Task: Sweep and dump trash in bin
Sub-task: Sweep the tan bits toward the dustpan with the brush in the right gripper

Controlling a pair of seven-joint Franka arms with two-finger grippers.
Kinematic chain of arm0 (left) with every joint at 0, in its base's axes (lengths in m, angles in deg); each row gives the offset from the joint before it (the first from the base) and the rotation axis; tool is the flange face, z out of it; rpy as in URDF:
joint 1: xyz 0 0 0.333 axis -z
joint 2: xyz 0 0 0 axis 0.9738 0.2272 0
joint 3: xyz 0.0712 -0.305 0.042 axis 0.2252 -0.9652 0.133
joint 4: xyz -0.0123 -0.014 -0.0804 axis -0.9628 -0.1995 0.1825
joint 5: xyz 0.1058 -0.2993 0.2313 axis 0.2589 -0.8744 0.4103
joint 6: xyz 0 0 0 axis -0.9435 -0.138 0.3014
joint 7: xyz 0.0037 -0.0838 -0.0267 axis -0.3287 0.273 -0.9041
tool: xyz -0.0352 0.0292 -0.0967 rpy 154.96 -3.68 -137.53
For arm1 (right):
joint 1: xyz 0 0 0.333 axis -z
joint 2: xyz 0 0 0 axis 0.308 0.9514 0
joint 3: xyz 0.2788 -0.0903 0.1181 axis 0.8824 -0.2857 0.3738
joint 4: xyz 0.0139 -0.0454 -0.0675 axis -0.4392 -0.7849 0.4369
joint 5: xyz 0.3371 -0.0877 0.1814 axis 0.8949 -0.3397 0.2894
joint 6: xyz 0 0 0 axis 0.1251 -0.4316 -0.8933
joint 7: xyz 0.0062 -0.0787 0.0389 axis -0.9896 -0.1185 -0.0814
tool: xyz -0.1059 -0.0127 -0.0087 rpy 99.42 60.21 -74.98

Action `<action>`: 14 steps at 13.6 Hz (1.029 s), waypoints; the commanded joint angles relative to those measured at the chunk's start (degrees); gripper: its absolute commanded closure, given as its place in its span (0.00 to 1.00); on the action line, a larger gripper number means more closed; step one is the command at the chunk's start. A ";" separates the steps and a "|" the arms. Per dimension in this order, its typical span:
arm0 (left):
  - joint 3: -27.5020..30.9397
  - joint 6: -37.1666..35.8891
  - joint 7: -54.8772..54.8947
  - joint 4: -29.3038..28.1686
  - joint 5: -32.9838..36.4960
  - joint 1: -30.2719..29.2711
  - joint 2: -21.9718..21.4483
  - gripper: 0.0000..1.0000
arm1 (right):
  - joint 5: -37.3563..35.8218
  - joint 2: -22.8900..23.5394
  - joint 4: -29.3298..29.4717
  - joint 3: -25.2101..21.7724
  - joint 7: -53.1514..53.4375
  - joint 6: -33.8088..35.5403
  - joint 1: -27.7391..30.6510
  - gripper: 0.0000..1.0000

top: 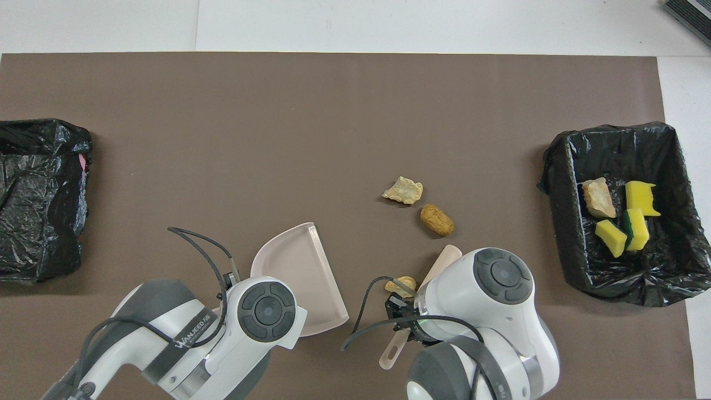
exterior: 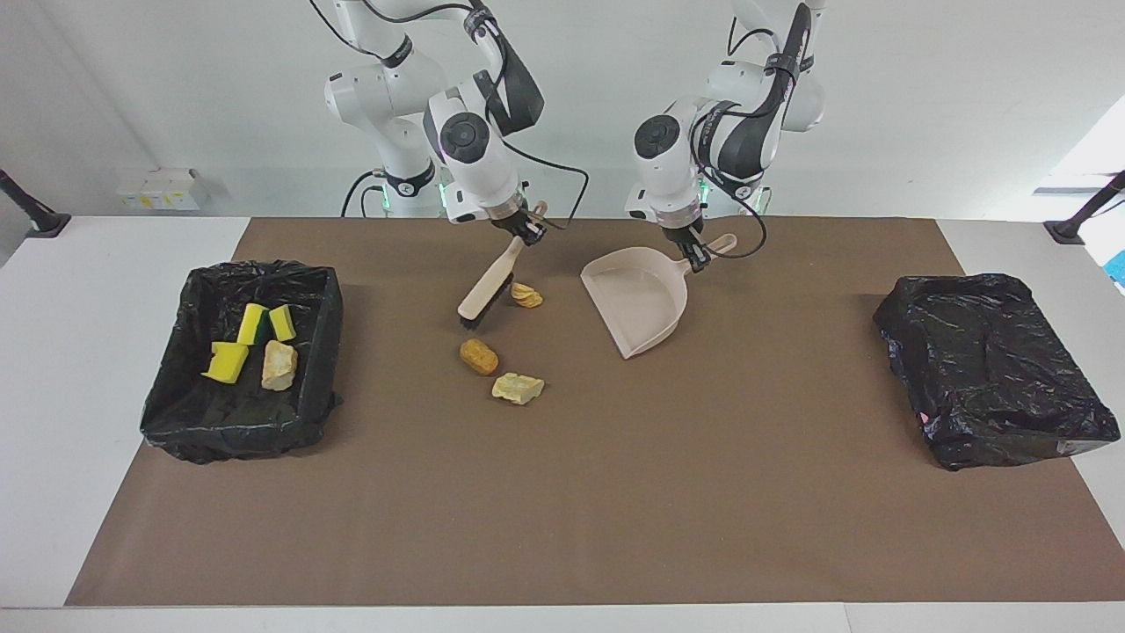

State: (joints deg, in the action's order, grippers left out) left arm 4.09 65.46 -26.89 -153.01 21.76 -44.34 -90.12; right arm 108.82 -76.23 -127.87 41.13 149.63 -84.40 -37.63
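- Right now we see the right gripper [exterior: 528, 230], upper centre of the facing view, clamped on the handle of the beige black-bristled brush [exterior: 486, 293]; brush slants down, bristles by the mat, just beside the pale layered bread-like lump [exterior: 526, 295].
- Left gripper [exterior: 698, 256], upper centre-right of that view, is clamped on the handle of the beige plastic dustpan [exterior: 639, 301]; pan lies on the brown mat [exterior: 615, 492] w/ its mouth toward the frame's left.
- Loose trash on the mat, centre-left of the facing view: that layered lump, an orange-brown oval bread lump [exterior: 479, 356] lower in frame, and a tan ragged chunk [exterior: 518, 388] just beside it. All 3 sit apart from the pan.
- Black-lined open bin [exterior: 309, 369] at mid-left of the facing view holds 4 scraps: two yellow-green sponge pieces [exterior: 266, 323], a yellow sponge wedge [exterior: 227, 361], a pale tan lump [exterior: 279, 365].
- Crumpled black bag-covered bin [exterior: 993, 369] at mid-right of that view; we can't tell what's inside.
- Overhead view: right arm's wrist covers most of the brush; only the handle tip and part of the head show at bottom centre.
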 commanded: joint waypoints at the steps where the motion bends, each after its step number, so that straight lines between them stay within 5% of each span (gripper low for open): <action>1: 0.46 1.75 -0.27 -1.78 -0.74 0.52 -1.38 1.00 | 2.92 0.26 -1.42 -0.10 9.54 -4.13 -4.02 1.00; 4: 0.46 1.93 -0.27 -1.87 -0.82 0.52 -1.38 1.00 | 2.93 4.48 -0.91 -0.10 8.87 -12.99 -5.89 1.00; 8: 0.46 2.28 -0.27 -1.87 -1.00 0.52 -1.38 1.00 | 1.78 15.89 8.04 -0.27 4.13 -21.62 -5.98 1.00; 14: 0.46 2.37 -0.27 -1.87 -1.09 0.43 -1.29 1.00 | -4.63 21.19 18.43 -0.45 -1.34 -20.15 -1.50 1.00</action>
State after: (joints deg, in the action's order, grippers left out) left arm 4.09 66.31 -26.89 -153.17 21.32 -44.34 -90.11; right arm 106.02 -56.69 -113.36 40.27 149.53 -106.41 -40.42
